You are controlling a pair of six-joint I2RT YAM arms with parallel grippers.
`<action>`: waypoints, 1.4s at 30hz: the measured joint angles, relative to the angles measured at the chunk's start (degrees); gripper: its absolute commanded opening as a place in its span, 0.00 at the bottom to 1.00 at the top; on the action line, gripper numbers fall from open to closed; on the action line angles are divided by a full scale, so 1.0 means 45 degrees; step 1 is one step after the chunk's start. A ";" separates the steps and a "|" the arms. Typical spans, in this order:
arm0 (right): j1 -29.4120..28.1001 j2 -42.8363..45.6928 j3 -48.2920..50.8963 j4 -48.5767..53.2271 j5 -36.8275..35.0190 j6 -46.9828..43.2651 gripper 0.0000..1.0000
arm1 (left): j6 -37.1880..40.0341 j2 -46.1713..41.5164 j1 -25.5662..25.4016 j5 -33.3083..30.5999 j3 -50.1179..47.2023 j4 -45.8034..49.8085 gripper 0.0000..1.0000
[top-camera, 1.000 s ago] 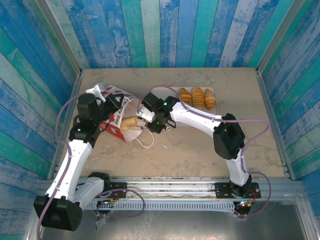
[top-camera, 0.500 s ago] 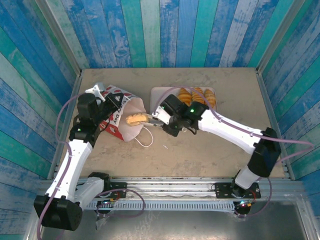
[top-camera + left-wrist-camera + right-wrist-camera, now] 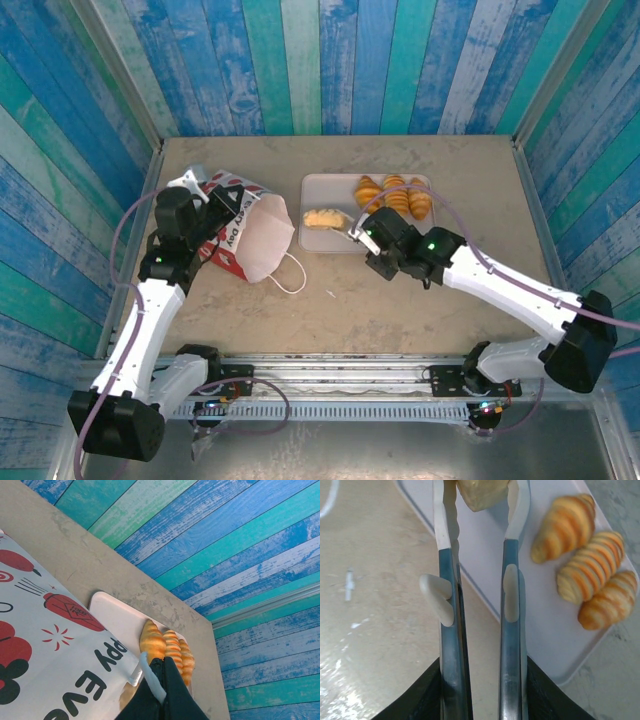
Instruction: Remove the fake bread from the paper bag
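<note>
1 pale pastry (image 3: 325,218) clamped in the jaws of the right gripper (image 3: 346,226), over the bare left end of the pink tray (image 3: 318,190); the left gripper (image 3: 152,672) is clamped.

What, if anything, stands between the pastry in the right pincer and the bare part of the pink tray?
Nothing visible does: the right pincer holds the pastry over the tray's bare part, and the croissants lie aside.

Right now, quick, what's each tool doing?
Left tool: closed, pinching the paper bag handle.
Right tool: closed on a pale bread piece over the pink tray.
</note>
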State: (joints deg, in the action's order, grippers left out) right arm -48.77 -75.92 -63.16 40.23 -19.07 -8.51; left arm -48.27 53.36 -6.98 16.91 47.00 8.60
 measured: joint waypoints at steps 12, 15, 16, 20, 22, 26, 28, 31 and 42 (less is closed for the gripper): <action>0.0690 -0.3002 -0.0559 0.0063 -0.1535 0.0685 0.41 | -0.0010 -0.0019 0.0000 -0.0117 -0.0034 0.0024 0.00; 0.0631 -0.3206 -0.0563 -0.0029 -0.1632 0.0578 0.41 | -0.0010 -0.0019 0.0000 -0.0117 -0.0034 0.0019 0.00; 0.0607 -0.3254 -0.0563 -0.0053 -0.1681 0.0520 0.42 | -0.0010 -0.0019 0.0000 -0.0117 -0.0034 0.0019 0.00; 0.0359 -0.3332 -0.0563 -0.0102 -0.1661 0.0330 0.43 | -0.0010 -0.0019 0.0000 -0.0112 -0.0034 0.0019 0.00; 0.0209 -0.3332 -0.0563 -0.0087 -0.1632 0.0296 0.46 | -0.0010 -0.0019 0.0000 -0.0112 -0.0034 0.0019 0.00; -0.0092 -0.3342 -0.0549 0.0044 -0.1457 0.0214 0.48 | -0.0010 -0.0019 0.0000 -0.0107 -0.0034 0.0010 0.00; -0.0175 -0.3342 -0.0534 0.0117 -0.1370 0.0209 0.49 | -0.0010 -0.0019 0.0000 -0.0073 -0.0034 0.0005 0.00; -0.0243 -0.3342 -0.0529 0.0189 -0.1239 0.0204 0.49 | -0.0034 -0.0010 0.0000 -0.0044 -0.0034 -0.0005 0.00; -0.0243 -0.2526 -0.0534 0.1035 0.0097 0.0170 0.50 | -0.0058 0.0000 0.0000 0.0029 -0.0102 -0.0049 0.00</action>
State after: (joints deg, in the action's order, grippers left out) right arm -49.87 -87.29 -65.56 44.88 -18.63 -7.75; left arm -48.53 53.36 -6.98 17.04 46.54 8.38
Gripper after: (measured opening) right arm 0.498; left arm 0.044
